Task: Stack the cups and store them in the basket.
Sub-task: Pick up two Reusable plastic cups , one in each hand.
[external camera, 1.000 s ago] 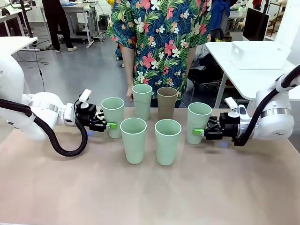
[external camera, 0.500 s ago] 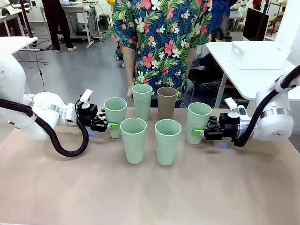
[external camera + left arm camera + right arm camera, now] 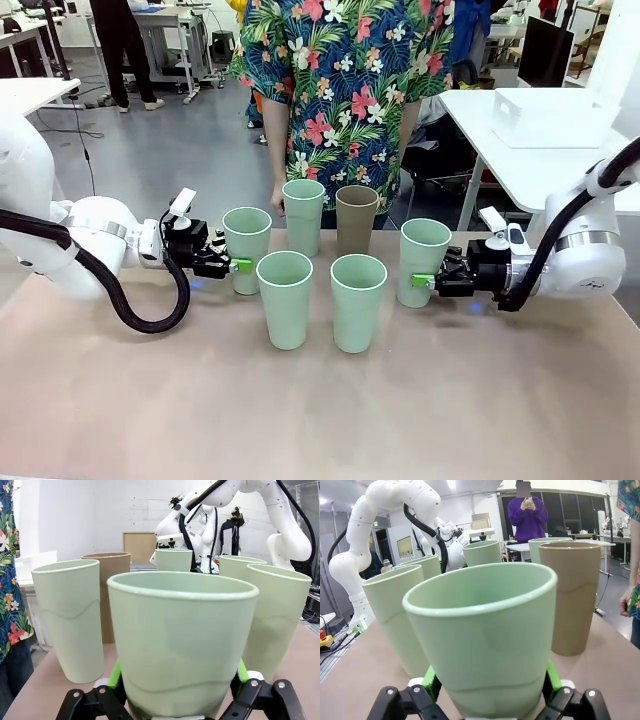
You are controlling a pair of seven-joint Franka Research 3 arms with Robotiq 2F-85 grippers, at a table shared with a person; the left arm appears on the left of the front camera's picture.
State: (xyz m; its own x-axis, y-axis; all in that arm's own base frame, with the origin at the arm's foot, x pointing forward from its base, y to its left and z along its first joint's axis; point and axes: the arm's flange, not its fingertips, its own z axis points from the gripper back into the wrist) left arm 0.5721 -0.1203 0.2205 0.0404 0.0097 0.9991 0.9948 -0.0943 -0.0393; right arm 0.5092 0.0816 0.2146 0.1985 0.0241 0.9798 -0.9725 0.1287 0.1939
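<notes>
Front view: the left gripper (image 3: 238, 267) clamps the left green cup (image 3: 246, 248), left of the brown cup (image 3: 356, 218). The right gripper (image 3: 425, 282) clamps the right green cup (image 3: 423, 260) on the opposite side.

Left wrist view: the pads (image 3: 116, 674) pinch low on the taper, so the cup could slip.

Right wrist view: same low grip; a lift may tip the cup into its neighbours.

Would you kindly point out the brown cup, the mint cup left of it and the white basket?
brown cup (image 3: 356, 225): front view, middle of its side wall.
mint cup left of it (image 3: 303, 222): front view, its side wall.
white basket (image 3: 548, 128): front view, its near long wall.
</notes>
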